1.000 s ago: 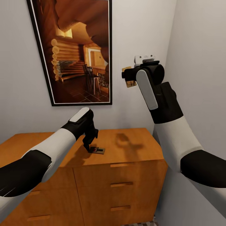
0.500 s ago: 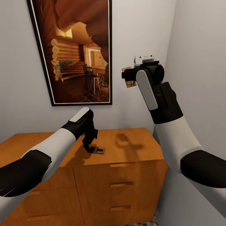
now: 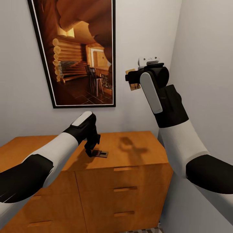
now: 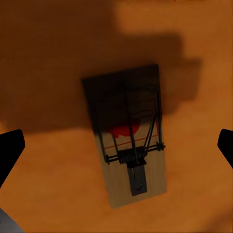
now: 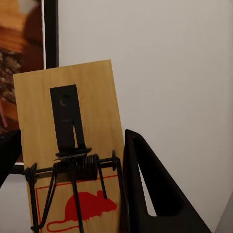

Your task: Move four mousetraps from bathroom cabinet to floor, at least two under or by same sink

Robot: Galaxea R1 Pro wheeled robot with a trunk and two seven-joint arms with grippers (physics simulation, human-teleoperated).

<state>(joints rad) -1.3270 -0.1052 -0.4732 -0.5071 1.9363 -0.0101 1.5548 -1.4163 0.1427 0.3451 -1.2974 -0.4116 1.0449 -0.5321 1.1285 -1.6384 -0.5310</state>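
Pinched in my right gripper (image 3: pixel 132 78), raised near the log-cabin picture (image 3: pixel 81 51), is a mousetrap (image 5: pixel 73 160): a flat tan wooden board with dark wire, a coiled spring and a red mouse print. Its lower end is cut off in my right wrist view, and from my head view my wrist hides most of it. My left gripper (image 3: pixel 90 152) hangs spread over a second mousetrap (image 4: pixel 128 138) lying flat on the cabinet (image 3: pixel 136 152), whose smooth orange-brown top sits below the picture. Shadow darkens half that board. Its fingertips (image 4: pixel 9 150) stand apart on either side, not touching it.
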